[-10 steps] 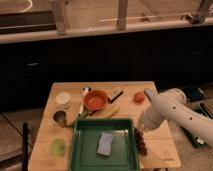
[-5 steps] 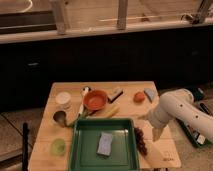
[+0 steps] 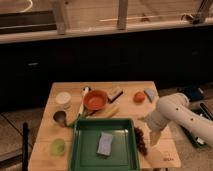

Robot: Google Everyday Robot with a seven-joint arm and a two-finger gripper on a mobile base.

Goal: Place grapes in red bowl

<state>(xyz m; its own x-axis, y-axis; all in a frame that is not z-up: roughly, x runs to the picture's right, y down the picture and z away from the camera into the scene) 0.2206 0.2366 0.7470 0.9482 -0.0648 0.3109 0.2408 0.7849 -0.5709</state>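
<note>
The grapes point(image 3: 140, 140) are a small dark reddish-purple bunch lying on the wooden table point(image 3: 70, 89), right against the right edge of the green tray point(image 3: 76, 145). The red bowl point(image 3: 95, 100) is round and orange-red and stands at the middle of the table, behind the tray. My white arm point(image 3: 172, 114) reaches in from the right. My gripper point(image 3: 153, 133) hangs at its lower end, just right of and slightly above the grapes.
The green tray holds a blue-grey sponge point(image 3: 105, 143). A white round container point(image 3: 63, 98), a metal cup point(image 3: 59, 118) and a light-green cup point(image 3: 58, 146) stand on the left. A yellow banana point(image 3: 108, 112), a round orange-red fruit point(image 3: 139, 96) and a grey packet point(image 3: 150, 94) lie behind.
My arm has swung to the right and down a little, away from the tray's edge. The grapes lie in the same place on the table and now show more fully.
</note>
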